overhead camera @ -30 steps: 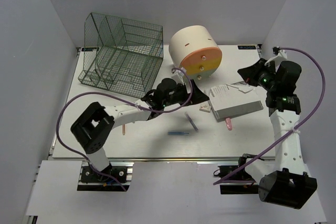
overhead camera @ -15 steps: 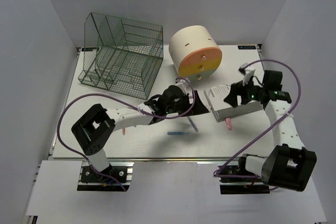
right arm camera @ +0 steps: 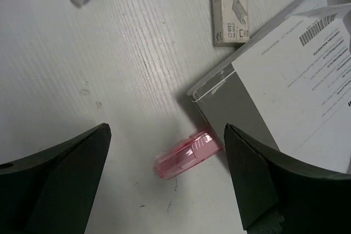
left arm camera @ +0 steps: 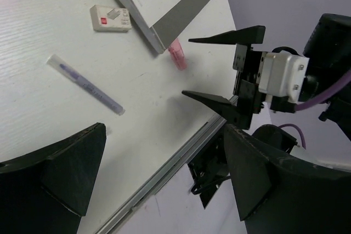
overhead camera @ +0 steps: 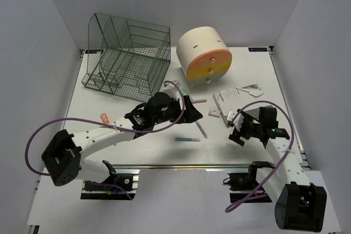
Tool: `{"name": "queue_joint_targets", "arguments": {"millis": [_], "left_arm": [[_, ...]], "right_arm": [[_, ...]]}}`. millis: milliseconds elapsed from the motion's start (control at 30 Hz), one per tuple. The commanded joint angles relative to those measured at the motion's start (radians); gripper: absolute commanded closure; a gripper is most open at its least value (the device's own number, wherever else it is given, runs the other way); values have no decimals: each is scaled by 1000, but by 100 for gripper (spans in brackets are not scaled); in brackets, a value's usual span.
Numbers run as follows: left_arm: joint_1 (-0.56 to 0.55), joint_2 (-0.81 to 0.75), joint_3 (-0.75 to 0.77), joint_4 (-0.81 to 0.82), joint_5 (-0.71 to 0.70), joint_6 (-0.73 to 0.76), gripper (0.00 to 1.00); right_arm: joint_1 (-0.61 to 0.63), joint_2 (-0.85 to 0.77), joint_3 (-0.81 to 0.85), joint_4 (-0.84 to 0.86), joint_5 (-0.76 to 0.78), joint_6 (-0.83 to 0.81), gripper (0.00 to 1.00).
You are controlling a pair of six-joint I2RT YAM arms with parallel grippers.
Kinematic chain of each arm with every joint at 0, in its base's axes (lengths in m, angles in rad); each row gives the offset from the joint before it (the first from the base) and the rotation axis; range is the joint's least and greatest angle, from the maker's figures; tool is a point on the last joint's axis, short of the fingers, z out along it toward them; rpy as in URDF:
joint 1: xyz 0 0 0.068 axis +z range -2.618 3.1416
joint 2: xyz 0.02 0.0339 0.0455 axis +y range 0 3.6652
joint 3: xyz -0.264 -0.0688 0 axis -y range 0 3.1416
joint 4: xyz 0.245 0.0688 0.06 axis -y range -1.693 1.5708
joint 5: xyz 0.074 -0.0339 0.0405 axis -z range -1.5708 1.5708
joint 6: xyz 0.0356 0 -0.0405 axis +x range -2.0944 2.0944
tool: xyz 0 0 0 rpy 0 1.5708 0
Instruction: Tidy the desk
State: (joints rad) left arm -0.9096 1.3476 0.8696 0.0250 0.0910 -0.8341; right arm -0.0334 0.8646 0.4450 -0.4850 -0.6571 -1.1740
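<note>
The white desk [overhead camera: 93,100] carries scattered stationery. A short pink marker [right arm camera: 186,155] lies against the corner of a grey folder with papers [right arm camera: 290,97]. My right gripper [right arm camera: 167,129] hangs open right above the marker, one finger on each side, touching nothing. Seen from above, that gripper [overhead camera: 236,130] covers the marker. My left gripper [overhead camera: 195,114] is open and empty over the desk's middle, beside a clear purple pen [overhead camera: 201,128]. The left wrist view shows the same pen [left arm camera: 90,86], the pink marker [left arm camera: 176,56] and the right gripper [left arm camera: 225,69] ahead.
A dark green wire rack [overhead camera: 126,58] stands at the back left, a cream drawer unit [overhead camera: 204,56] at the back middle. A white staple box [overhead camera: 214,114], a blue pen [overhead camera: 187,140] and a small orange piece [overhead camera: 104,118] lie on the desk. A metal rail [overhead camera: 181,165] edges the front.
My right arm swung from the far right down over the pink marker and its jaws opened. My left arm shifted left and nearer, still open.
</note>
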Motion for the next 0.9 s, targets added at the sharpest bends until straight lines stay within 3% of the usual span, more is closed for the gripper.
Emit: {"name": "queue_joint_targets", "arguments": {"millis": [0, 367, 600, 700, 867], "left_arm": [[6, -68, -50, -57, -36, 16, 2], [6, -214, -136, -114, -119, 1, 2], [6, -275, -165, -137, -140, -23, 2], [6, -284, -165, -152, -143, -26, 2], [6, -303, -170, -171, -149, -31, 2]], "right_arm": [[21, -6, -49, 178, 74, -50, 11], [89, 43, -287, 737, 241, 31, 11], [124, 65, -413, 988, 280, 16, 19], [135, 54, -437, 1025, 266, -6, 28], [135, 47, -491, 1057, 234, -16, 50]]}}
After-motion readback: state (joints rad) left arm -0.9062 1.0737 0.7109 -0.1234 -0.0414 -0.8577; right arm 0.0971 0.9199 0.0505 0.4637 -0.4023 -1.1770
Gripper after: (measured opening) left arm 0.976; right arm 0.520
